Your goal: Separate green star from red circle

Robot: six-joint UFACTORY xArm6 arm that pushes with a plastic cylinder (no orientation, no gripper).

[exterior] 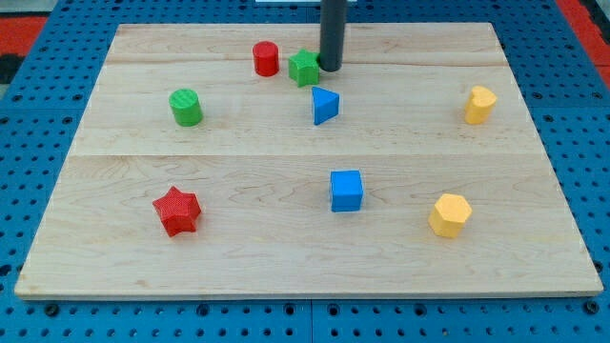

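The green star (304,68) lies near the view's top, just right of the red circle (266,59), with a small gap between them. My tip (331,69) stands right beside the green star's right side, touching or nearly touching it. The dark rod rises from there out of the view's top edge.
A blue triangle (324,105) lies just below the green star. A green circle (186,107) is at the left, a red star (176,211) at lower left, a blue cube (346,190) at lower middle. Two yellow blocks sit at the right (479,104) and lower right (449,214). All lie on the wooden board (238,276).
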